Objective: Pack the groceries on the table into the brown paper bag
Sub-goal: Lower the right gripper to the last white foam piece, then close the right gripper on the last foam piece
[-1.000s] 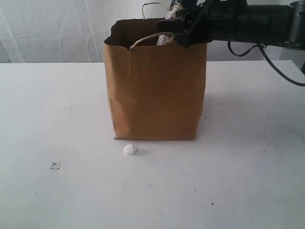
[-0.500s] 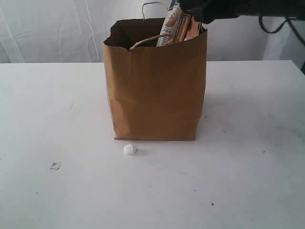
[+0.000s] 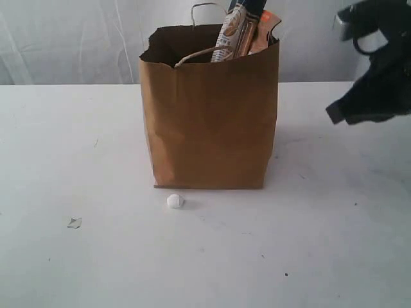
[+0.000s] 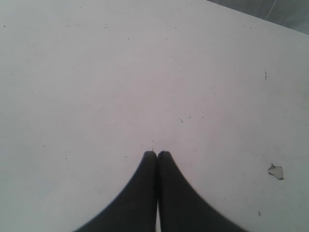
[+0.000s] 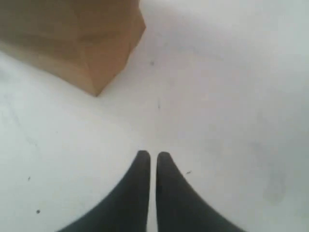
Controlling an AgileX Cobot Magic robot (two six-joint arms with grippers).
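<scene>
We log the left gripper point(image 4: 157, 153) and right gripper point(image 5: 150, 155) closed, empty. The bag point(image 3: 209, 122) stands upright on the surface point(image 3: 77, 141), packets point(image 3: 236, 32) poking above its rim. Risk: packets lean out, or an arm sweep tips it

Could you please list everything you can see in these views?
brown paper bag: one, kraft brown, upright mid-table.
tall packet: one, beige and dark blue, sticking out of the bag.
pouch: one, tan and orange, beside it in the bag.
lump: one, white, on the table before the bag.
scrap: one, greyish, left of the lump.
table: one, white, under everything.
curtain: one, white, behind.
left gripper: one, black, jaws shut over the table.
right gripper: one, black, jaws shut, right of the bag.
</scene>
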